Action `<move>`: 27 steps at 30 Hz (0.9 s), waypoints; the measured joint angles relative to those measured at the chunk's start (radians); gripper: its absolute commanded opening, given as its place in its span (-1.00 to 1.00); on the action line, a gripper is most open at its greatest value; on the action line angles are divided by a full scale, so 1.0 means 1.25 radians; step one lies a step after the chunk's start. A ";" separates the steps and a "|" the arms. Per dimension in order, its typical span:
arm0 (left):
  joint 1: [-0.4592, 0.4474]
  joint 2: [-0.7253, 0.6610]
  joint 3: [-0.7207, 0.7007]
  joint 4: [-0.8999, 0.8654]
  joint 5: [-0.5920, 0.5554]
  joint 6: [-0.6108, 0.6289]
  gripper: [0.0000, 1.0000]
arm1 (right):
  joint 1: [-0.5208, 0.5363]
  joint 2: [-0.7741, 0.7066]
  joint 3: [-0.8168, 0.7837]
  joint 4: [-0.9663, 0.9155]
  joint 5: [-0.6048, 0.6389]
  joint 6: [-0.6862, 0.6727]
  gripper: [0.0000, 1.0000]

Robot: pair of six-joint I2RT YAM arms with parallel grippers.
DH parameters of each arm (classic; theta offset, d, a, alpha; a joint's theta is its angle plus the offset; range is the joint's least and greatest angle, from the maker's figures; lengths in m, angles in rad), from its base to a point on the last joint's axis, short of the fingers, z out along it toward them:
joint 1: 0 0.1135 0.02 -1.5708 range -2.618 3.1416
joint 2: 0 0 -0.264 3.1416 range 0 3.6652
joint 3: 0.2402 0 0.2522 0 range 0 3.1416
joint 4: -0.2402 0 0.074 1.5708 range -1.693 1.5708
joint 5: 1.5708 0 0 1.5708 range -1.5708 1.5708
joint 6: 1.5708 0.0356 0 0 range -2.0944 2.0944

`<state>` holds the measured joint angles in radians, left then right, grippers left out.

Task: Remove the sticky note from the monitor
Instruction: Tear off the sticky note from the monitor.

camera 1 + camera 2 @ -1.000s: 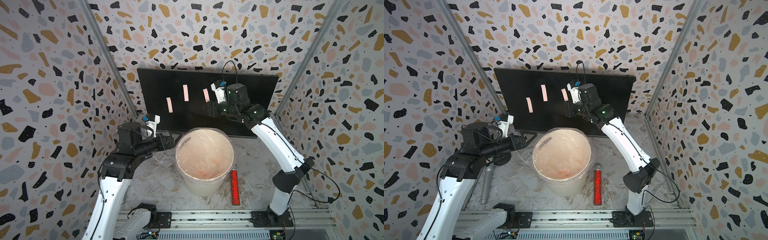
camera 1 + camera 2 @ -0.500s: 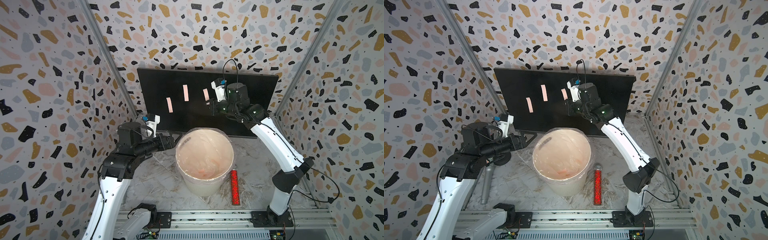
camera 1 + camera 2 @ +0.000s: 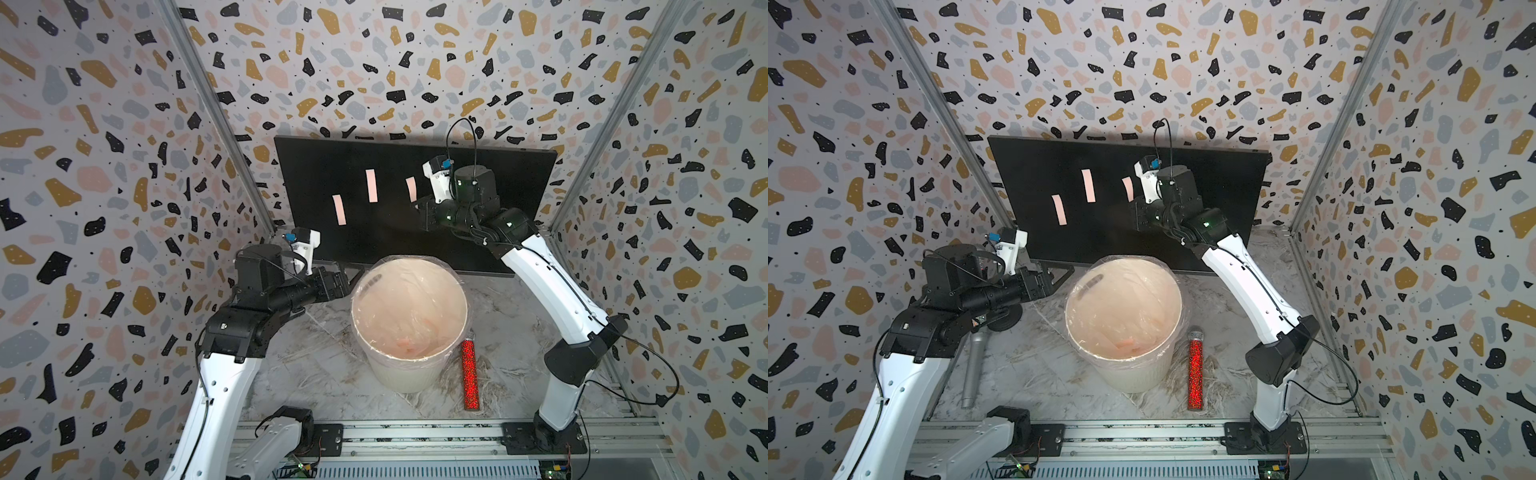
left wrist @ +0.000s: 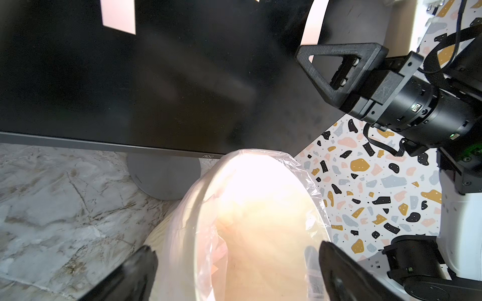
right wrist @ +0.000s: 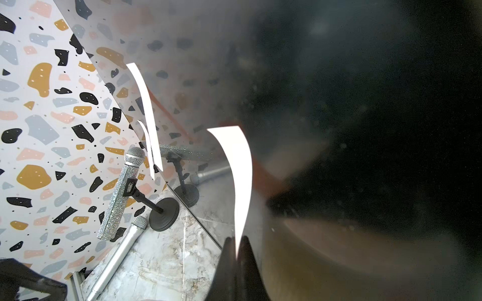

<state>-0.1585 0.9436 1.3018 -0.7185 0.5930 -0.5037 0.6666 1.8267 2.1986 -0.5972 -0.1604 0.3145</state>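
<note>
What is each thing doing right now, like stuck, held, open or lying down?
monitor, upright, screen dark.
held sticky note, lower end pinched, curling off the screen.
middle sticky note, stuck flat.
far sticky note, stuck flat.
right gripper, shut on the held sticky note.
left gripper, open, empty.
white bin, upright, bag-lined, uncovered.
red glitter microphone, lying flat.
plain silver microphone, lying flat.
sparkly silver microphone, tilted in its stand.

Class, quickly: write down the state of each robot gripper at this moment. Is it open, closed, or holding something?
Left gripper: open, holding nothing.
Right gripper: closed, pinching the free end of a sticky note.
</note>
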 measured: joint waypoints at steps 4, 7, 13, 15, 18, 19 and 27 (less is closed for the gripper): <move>0.000 0.000 0.000 0.000 0.000 0.002 0.99 | 0.000 0.000 0.000 -0.001 -0.003 0.000 -1.00; 0.000 0.000 0.000 -0.001 0.000 0.003 0.99 | 0.000 0.000 0.000 -0.001 -0.003 0.000 -1.00; 0.000 0.000 0.000 -0.011 0.000 0.005 0.99 | 0.000 -0.001 -0.007 -0.001 -0.006 0.002 -1.00; 0.000 0.000 0.000 -0.013 0.000 0.005 0.99 | 0.000 -0.002 -0.016 -0.001 -0.009 0.002 -1.00; 0.000 0.000 0.000 -0.014 0.000 0.005 0.99 | 0.000 -0.007 -0.035 -0.001 -0.010 0.002 -1.00; 0.000 0.000 0.000 -0.014 0.000 0.005 0.99 | 0.000 -0.009 -0.042 -0.001 -0.010 0.002 -1.00; 0.000 0.000 0.000 -0.015 0.000 0.005 0.99 | 0.000 -0.049 -0.086 0.000 -0.023 0.006 -1.00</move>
<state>-0.1585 0.9440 1.3022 -0.7368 0.5926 -0.4973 0.6666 1.7649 2.0907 -0.5976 -0.1886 0.3218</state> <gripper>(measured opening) 0.994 0.050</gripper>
